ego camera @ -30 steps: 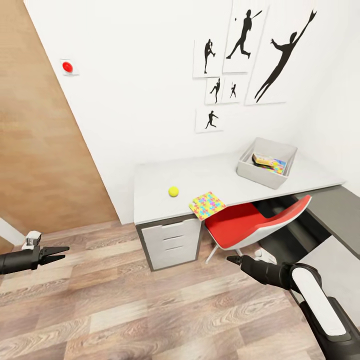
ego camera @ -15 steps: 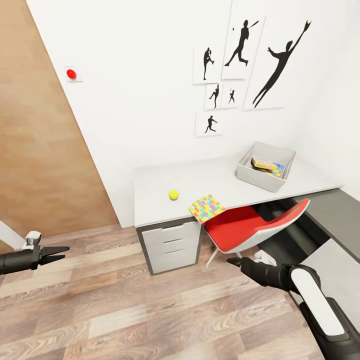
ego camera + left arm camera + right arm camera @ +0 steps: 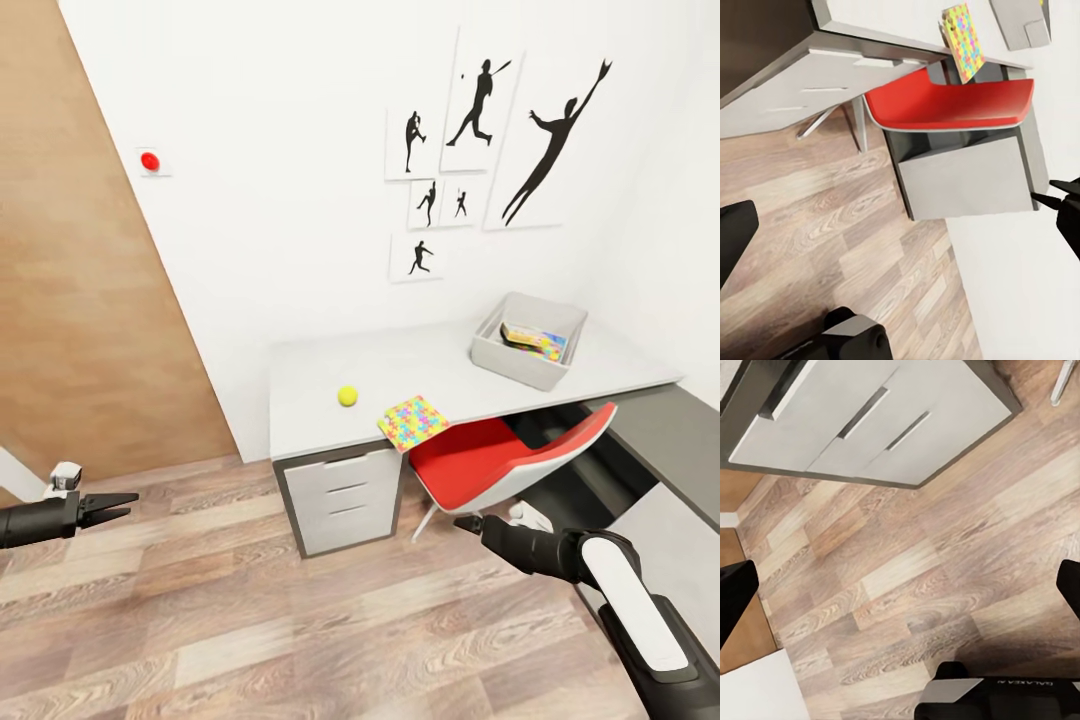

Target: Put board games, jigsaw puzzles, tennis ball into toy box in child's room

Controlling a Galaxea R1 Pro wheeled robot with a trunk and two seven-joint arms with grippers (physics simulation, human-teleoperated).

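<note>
Tennis ball (image 3: 347, 396), small fuzzy yellow-green sphere on pale table (image 3: 310, 375).

On the table (image 3: 420, 360), the tennis ball (image 3: 347, 396) lies left of a jigsaw puzzle (image 3: 413, 422), the toy box (image 3: 528, 340) far right

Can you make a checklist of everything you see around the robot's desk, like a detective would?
Surface: long pale grey table with three white drawers.
Job's things: small yellow-green tennis ball on the table; thin multicoloured jigsaw puzzle panel overhanging the front edge; light grey plastic toy box holding a colourful flat game box.
Clutter: red chair tucked under the table.
Grippers: left gripper wide open, empty; right gripper open, empty; both low over the wood floor.
Cables: nothing seen.
Surroundings: white wall, black baseball silhouette prints, red wall dot, brown wooden door.
</note>
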